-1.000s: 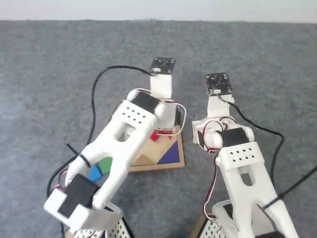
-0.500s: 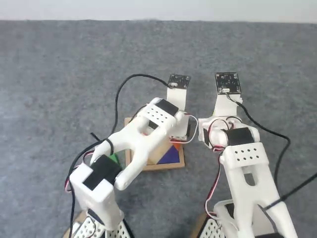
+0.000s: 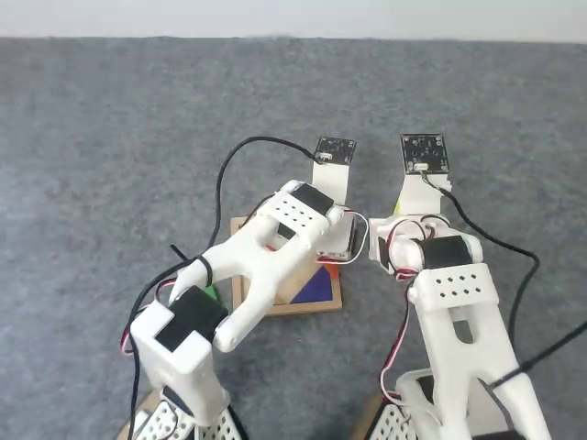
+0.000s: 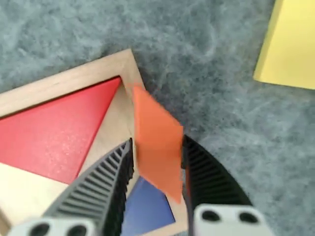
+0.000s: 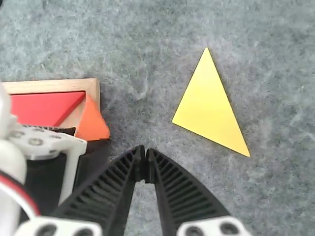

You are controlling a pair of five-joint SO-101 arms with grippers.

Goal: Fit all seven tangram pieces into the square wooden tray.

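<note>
The left gripper point(image 4: 157, 144) is letting go of the orange piece point(image 4: 150, 123), with the tray point(image 4: 74, 78) corner beneath its tips. The right gripper point(image 5: 145, 150) is closed, with the yellow triangle point(image 5: 209, 108) ahead of it.

We see a grey felt table point(image 3: 110, 137). On it, the wooden tray point(image 4: 74, 78) lies with one corner under the left gripper point(image 4: 155, 152). The yellow triangle point(image 5: 211, 108) lies flat just ahead of the right gripper point(image 5: 144, 157), on the side away from the tray.
</note>
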